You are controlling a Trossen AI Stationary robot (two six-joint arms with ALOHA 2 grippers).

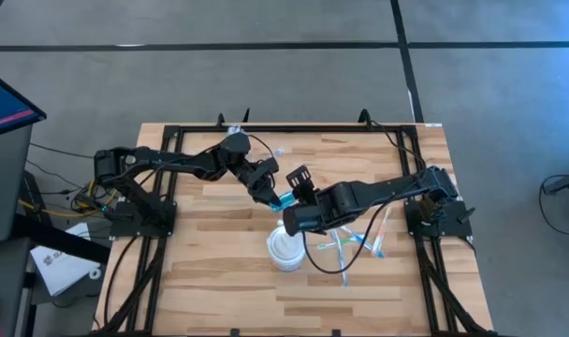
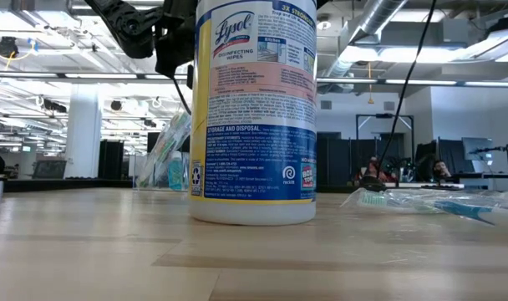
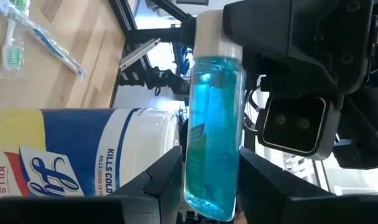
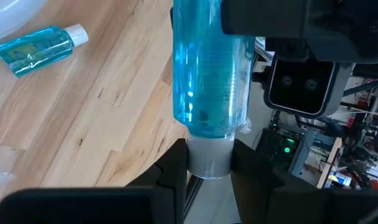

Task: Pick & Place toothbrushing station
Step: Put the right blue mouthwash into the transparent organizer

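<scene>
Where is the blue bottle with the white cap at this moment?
In the high view the blue bottle is in the air at mid-table, just beyond the white wipes tub, held between the left end effector and the right end effector.

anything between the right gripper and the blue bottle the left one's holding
Nothing visible. The left gripper clamps the bottle by its body, and the right gripper already has its fingers on the white cap. The wipes tub stands beside them, not between.

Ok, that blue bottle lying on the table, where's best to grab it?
Probably mid-body on the bottle, from straight above: it lies flat on its side, and the white cap is too small a hold.
</scene>
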